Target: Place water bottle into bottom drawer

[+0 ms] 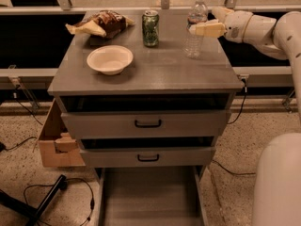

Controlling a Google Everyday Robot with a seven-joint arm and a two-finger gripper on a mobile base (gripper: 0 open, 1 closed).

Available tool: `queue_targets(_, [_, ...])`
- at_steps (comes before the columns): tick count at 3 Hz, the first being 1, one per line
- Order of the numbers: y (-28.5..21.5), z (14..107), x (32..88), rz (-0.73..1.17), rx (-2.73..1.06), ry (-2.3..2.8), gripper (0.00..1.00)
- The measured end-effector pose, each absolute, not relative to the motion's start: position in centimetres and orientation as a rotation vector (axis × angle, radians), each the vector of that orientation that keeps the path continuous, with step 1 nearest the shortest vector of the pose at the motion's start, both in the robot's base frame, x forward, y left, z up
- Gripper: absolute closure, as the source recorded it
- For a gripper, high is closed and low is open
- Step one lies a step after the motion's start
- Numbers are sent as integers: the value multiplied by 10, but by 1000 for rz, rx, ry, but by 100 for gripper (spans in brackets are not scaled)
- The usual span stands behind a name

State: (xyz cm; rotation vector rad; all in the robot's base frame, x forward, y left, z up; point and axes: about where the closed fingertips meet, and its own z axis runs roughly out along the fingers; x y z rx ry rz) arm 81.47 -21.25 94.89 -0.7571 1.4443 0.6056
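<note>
The water bottle [193, 44] stands upright on the grey cabinet top [155, 72] at the back right; it is clear plastic with a white cap. My gripper [201, 25] reaches in from the right at the bottle's mid-height. It is open, and one pale finger [204, 29] lies across the front of the bottle. The bottom drawer [150, 197] is pulled far out at floor level, a long flat grey tray with nothing in it.
A green can [150, 28] stands left of the bottle. A white bowl [109, 59] and a snack bag [101, 23] sit on the left. Two upper drawers [148, 124] with black handles are slightly open. A cardboard box [54, 145] and cables [56, 192] lie on the floor at left.
</note>
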Motion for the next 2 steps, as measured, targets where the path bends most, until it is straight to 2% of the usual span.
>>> queue_targets(2, [-200, 943, 814, 633, -774, 1462, 61])
